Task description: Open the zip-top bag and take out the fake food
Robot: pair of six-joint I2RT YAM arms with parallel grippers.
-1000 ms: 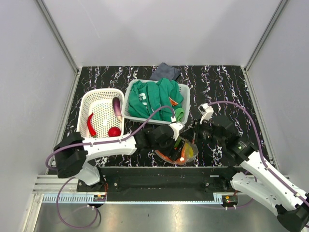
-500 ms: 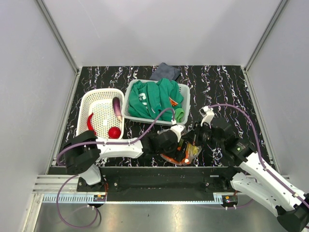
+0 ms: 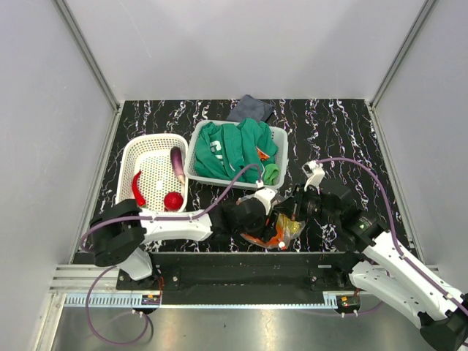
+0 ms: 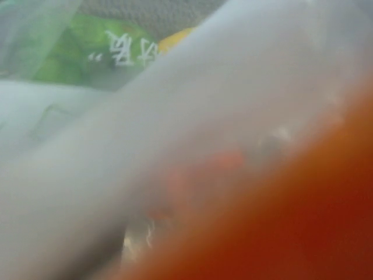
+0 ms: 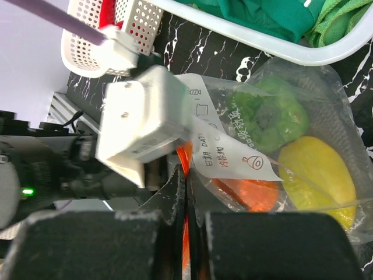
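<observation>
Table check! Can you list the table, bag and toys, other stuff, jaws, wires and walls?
Surface: black marbled table.
Job's things: bag holds green toy, yellow toy, orange toy; chili, red fruit, purple piece in round basket.
Clutter: green shirt in the square basket, grey cloth behind it.
Grippers: right gripper jaws shut on the bag's orange strip; left gripper at the bag, jaws hidden.
Cables: purple cable along each arm.
Surroundings: pale walls.

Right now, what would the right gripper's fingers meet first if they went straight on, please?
Most likely the clear crinkly plastic zip-top bag the right fingers pinch, then the orange round toy piece inside; depth is unclear.
</observation>
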